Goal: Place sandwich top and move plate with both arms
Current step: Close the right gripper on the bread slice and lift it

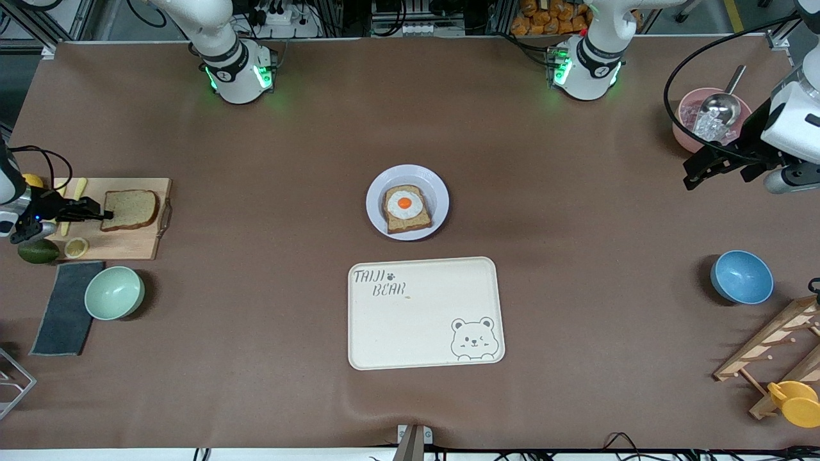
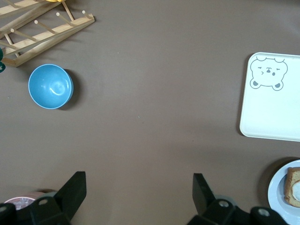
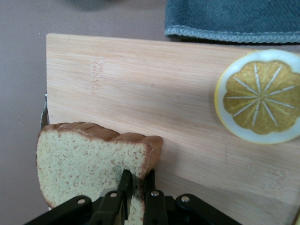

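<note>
The sandwich top [image 1: 130, 209], a plain brown slice, lies on a wooden cutting board [image 1: 128, 246] at the right arm's end of the table. My right gripper [image 1: 106, 214] is closing on that slice's crust edge; the right wrist view shows both fingers with the sandwich top [image 3: 79, 159] between them at the right gripper [image 3: 137, 176]. The lavender-white plate [image 1: 378, 192] sits mid-table and carries a bread slice with a fried egg [image 1: 405, 208]. My left gripper [image 1: 695, 173] hangs open over bare table beside a pink bowl, and the left gripper [image 2: 139, 180] holds nothing.
A cream bear-printed tray [image 1: 423, 320] lies nearer the camera than the plate. A green bowl [image 1: 114, 292], grey towel [image 1: 64, 307] and avocado surround the board, and a lemon slice lies on it. A blue bowl [image 1: 741, 276], pink bowl with scoop [image 1: 701, 121] and wooden rack [image 1: 775, 352] stand at the left arm's end.
</note>
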You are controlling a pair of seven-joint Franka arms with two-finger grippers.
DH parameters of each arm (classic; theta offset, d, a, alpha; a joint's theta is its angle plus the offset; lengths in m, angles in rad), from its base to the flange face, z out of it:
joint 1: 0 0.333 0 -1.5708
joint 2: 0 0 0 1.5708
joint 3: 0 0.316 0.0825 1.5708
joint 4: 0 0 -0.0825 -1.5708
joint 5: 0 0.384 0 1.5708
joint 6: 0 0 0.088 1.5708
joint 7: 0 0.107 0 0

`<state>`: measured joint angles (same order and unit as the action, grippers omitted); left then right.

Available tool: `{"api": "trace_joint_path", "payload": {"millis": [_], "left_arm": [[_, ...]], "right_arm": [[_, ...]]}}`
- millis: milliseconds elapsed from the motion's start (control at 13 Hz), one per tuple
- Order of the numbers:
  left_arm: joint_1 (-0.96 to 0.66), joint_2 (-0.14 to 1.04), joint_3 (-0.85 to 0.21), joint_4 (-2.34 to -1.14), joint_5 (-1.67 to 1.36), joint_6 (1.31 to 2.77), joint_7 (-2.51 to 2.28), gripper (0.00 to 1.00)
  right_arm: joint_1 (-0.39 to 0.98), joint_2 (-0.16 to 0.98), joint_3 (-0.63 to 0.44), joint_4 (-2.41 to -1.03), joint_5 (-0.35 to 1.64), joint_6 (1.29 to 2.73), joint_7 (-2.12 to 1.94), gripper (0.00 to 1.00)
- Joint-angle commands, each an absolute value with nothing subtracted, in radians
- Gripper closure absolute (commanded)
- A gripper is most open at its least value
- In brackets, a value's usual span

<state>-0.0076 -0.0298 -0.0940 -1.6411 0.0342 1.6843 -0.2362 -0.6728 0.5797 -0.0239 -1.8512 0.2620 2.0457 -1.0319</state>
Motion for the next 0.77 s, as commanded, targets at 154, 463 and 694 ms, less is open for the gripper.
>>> {"api": "trace_joint_path", "payload": {"millis": [154,463,694], "left_arm": [[0.002,-0.040,-0.101,-1.651,0.046,1.690,-0.222,0.00],[0.000,-0.040,-0.101,-1.651,0.044,1.686,-0.222,0.00],[-0.002,-0.046,-0.101,-1.658,0.044,1.681,-0.222,0.00]], "right_arm": [[-0.672,0.584,-0.005,-1.781,0.287,1.936,-1.023,1.00],[-0.650,0.581,-0.005,-1.741,0.285,1.875,-1.016,1.00],[-0.626,0.575,-0.002,-1.735,0.288,1.809,-0.953,1.00]]}}
